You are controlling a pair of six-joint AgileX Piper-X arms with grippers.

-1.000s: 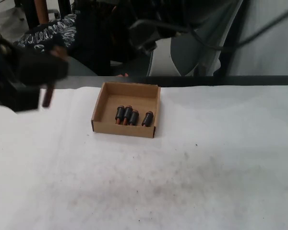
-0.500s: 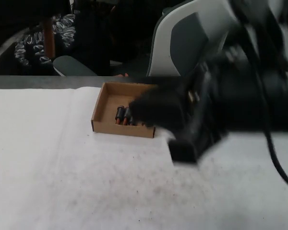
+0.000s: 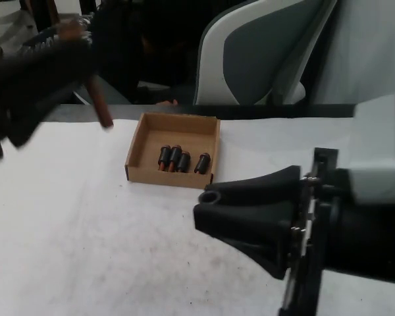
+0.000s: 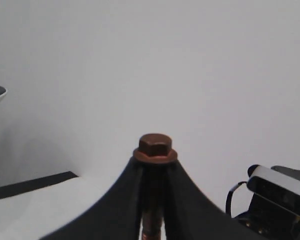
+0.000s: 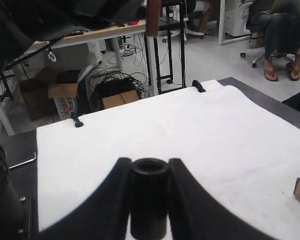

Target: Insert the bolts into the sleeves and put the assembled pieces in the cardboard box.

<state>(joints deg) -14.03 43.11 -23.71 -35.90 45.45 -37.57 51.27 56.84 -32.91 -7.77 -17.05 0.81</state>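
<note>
- The left gripper (image 4: 154, 172) is raised over the bench's far left edge. It is clenched on a copper bolt (image 4: 155, 148), with the hex head standing proud of the fingertips. In the high view the shank slants down below the fingers.
- The cardboard box (image 3: 137, 141) sits mid-bench with four assembled pieces (image 3: 183, 160) lying side by side inside it.
- The right gripper (image 5: 150, 172) is low at the near right, grasping a black sleeve (image 5: 150, 200) whose open bore (a dark round mouth) faces up at the fingertips.
- Bolt and sleeve are well apart, and the box lies roughly between them. The sleeve's mouth points upward, so mating likely depends on bringing the two long axes into line.
</note>
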